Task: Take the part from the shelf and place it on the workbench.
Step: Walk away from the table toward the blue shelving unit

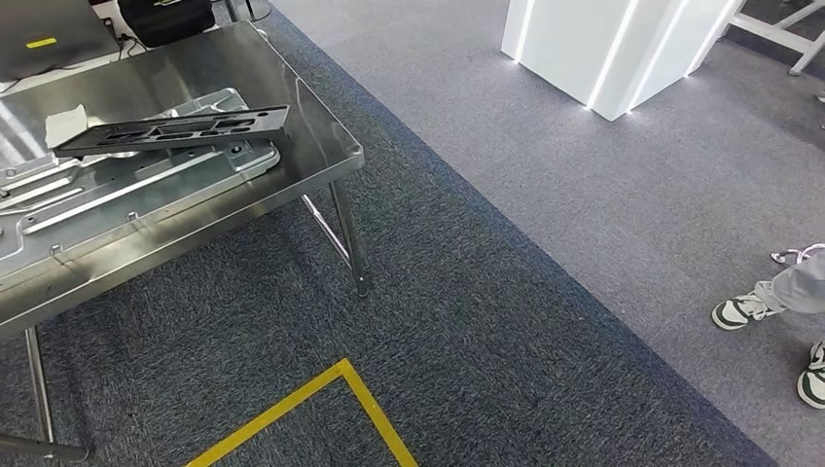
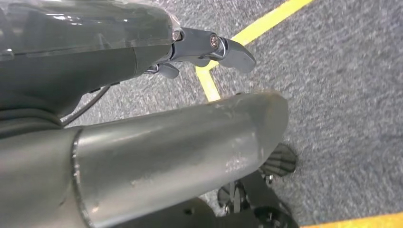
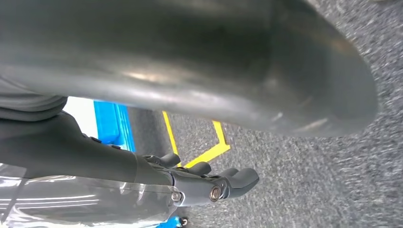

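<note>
A long flat black part (image 1: 175, 129) with cut-outs lies across a silver stamped metal panel (image 1: 117, 195) on the steel workbench (image 1: 243, 58) at the left of the head view. My left hand (image 2: 180, 137) hangs over the grey carpet, its thick thumb and dark fingers (image 2: 223, 50) apart, holding nothing. My right hand (image 3: 199, 66) also hangs above the carpet, its fingers (image 3: 223, 185) loosely spread and empty.
The bench's leg (image 1: 348, 238) stands on dark carpet beside a yellow tape corner (image 1: 331, 394). A white lit column (image 1: 603, 49) stands at the far right. A person's shoes (image 1: 744, 309) are at the right edge. A blue surface (image 3: 107, 123) is in the right wrist view.
</note>
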`<state>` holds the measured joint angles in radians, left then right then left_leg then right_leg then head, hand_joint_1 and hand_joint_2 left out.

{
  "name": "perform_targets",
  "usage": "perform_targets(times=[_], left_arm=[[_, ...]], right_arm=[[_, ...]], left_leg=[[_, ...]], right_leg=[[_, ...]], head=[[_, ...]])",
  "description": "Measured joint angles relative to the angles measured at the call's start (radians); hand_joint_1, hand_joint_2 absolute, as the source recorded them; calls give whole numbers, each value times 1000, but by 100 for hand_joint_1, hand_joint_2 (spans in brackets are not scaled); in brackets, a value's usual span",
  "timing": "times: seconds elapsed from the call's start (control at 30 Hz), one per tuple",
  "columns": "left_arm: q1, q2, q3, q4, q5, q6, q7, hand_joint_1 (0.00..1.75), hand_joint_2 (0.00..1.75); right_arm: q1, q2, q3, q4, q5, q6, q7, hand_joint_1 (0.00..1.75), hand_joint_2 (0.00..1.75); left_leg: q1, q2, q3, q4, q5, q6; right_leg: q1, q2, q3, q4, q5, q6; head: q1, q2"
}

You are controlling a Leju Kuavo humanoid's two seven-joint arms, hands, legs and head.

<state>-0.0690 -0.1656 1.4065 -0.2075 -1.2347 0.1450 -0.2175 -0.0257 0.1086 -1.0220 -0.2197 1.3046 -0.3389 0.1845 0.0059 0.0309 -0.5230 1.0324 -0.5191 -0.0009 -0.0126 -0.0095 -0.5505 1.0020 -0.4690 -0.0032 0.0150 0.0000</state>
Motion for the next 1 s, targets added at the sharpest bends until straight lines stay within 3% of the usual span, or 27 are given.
perform_targets(times=[0.1,0.13,0.17,0.2,0.3,0.37,0.47,0.5,0.53,0.6,0.63,0.67,0.7,0.73,0.77,0.83,0.87,1.0], left_arm=[[1,0,0,0,-1,0,3,0,0],[2,0,0,0,-2,-1,5,0,0],[2,0,0,0,-2,-1,6,0,0],[3,0,0,0,-3,-2,7,0,0],[3,1,0,0,-3,-2,7,0,0],[2,3,-1,0,-4,-2,6,0,0],[0,3,-2,0,-5,-2,5,0,0],[0,2,-2,0,-5,-2,4,0,0],[0,2,-2,0,-5,-2,3,0,0],[1,1,-3,0,-6,-2,1,0,0],[2,1,-4,0,-7,-2,0,0,0],[2,1,-4,0,-9,-2,0,0,0],[2,1,-5,0,-11,-3,0,0,0],[2,0,-6,0,-13,-4,-1,0,0],[2,0,-7,0,-15,-5,-1,0,0],[2,-1,-8,0,-19,-6,-1,0,0],[1,-1,-9,0,-20,-6,-1,0,0],[-1,-1,-10,0,-21,-7,-1,0,0]], right_arm=[[0,-1,4,0,1,3,2,0,0],[0,-2,4,0,2,4,2,0,0],[0,-2,5,0,3,5,2,0,0],[0,-3,5,0,4,5,2,0,0],[0,-1,6,0,5,7,1,0,0],[-1,1,6,1,5,8,0,0,0],[2,0,6,1,5,8,0,0,0],[2,0,6,1,5,8,0,0,0],[2,-1,6,1,5,8,0,0,0],[1,-1,6,1,5,8,0,0,0],[1,-1,6,1,5,8,0,0,0],[2,-1,6,1,5,8,0,0,0],[2,-1,6,1,5,8,0,0,0],[2,-1,6,1,5,8,1,0,0],[2,-1,6,1,5,8,1,0,0],[1,-2,6,1,5,8,1,0,0],[1,-2,6,1,5,8,1,0,0],[1,-1,6,1,5,8,1,0,0]], left_leg=[[3,-18,-81,180,-98,-9],[4,-20,-108,237,-118,-9],[4,-21,-120,260,-116,-8],[4,-21,-112,243,-95,-6],[2,-40,-25,50,6,10],[-2,-54,1,-18,24,18],[-2,-47,5,-32,30,30],[1,-43,8,-38,34,37],[3,-37,10,-43,38,43],[2,-26,10,-44,40,49],[1,-21,9,-44,40,50],[0,-16,10,-43,39,50],[0,-11,11,-43,38,49],[0,-8,13,-42,36,47],[1,-5,16,-41,34,44],[-3,1,17,-35,26,33],[-5,4,17,-33,23,27],[-3,5,16,-14,2,6]], right_leg=[[1,8,-5,-1,2,-12],[3,13,-6,0,2,-12],[4,18,-7,1,2,-13],[5,24,-6,2,2,-12],[8,42,-4,6,1,-9],[7,51,-9,8,2,0],[6,55,-13,11,2,19],[7,49,-20,28,-12,23],[7,40,-37,65,-36,27],[3,25,-97,193,-103,33],[1,22,-127,252,-125,35],[-1,20,-143,285,-129,38],[-3,17,-140,277,-112,39],[-5,13,-117,232,-80,40],[-6,5,-80,160,-43,39],[-3,-11,-22,42,-1,32],[-1,-14,-10,16,3,28],[1,0,-10,5,5,4]], head=[[-7,0],[-7,0],[-7,0],[-7,0],[-7,0],[-7,0],[-7,0],[-5,0],[-2,0],[3,0],[4,0],[4,0],[4,0],[4,0],[5,0],[6,0],[5,0],[0,0]])
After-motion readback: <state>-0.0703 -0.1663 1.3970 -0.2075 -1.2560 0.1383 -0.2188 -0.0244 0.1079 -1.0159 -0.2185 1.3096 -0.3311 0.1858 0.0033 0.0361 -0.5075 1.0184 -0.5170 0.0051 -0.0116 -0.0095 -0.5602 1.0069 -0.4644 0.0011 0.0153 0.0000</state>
